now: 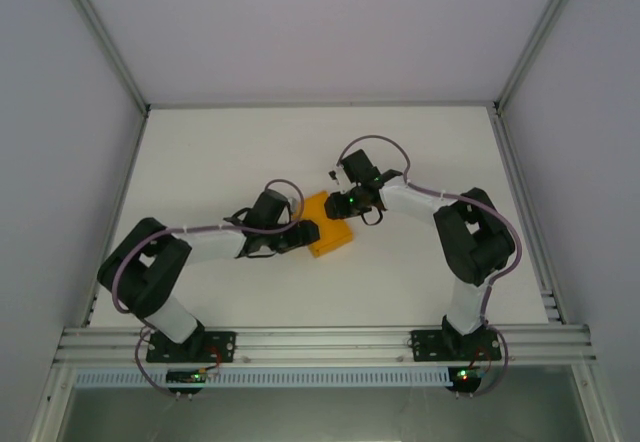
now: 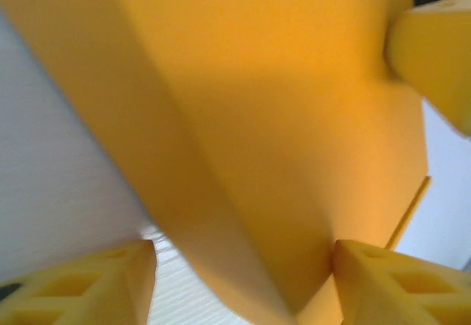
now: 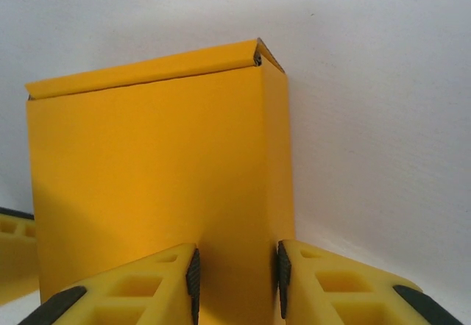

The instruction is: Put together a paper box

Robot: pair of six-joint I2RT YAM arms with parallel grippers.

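The paper box point(image 1: 329, 226) looks fully formed, its lid apparently shut, with the right gripper point(image 3: 235, 268) pinching its 2 o'clock corner and the left gripper point(image 2: 244, 255) spread astride it.

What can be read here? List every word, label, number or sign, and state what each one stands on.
No readable text in these views.
paper box: plain orange-yellow card, no print on the faces shown.
right gripper and left gripper: plain yellow fingers, no marks.
arm bases: small green and red lights; any lettering there is too small to read.
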